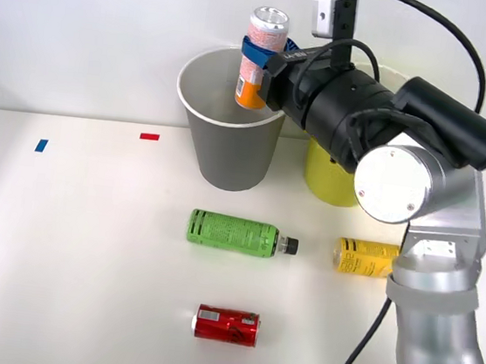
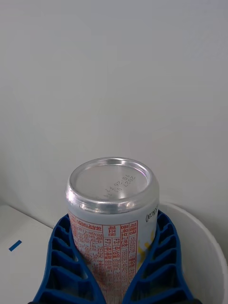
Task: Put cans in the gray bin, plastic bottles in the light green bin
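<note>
My right gripper (image 1: 257,56) is shut on the slim orange-and-pink can (image 1: 262,57), holding it upright over the mouth of the gray bin (image 1: 229,150). In the wrist view the can (image 2: 113,228) stands between my blue ribbed fingers (image 2: 61,261), with the bin's white rim (image 2: 209,237) just behind it. The light green bin (image 1: 327,178) stands to the right of the gray one, mostly hidden by my arm. On the table lie a green-labelled bottle (image 1: 237,233), a yellow-labelled bottle (image 1: 364,257) and a red can (image 1: 227,325), all on their sides.
Small red tape marks (image 1: 149,136) and a blue one (image 1: 41,145) are stuck on the white table. My arm's silver column (image 1: 433,327) rises at the right, beside the yellow-labelled bottle. The left half of the table is bare.
</note>
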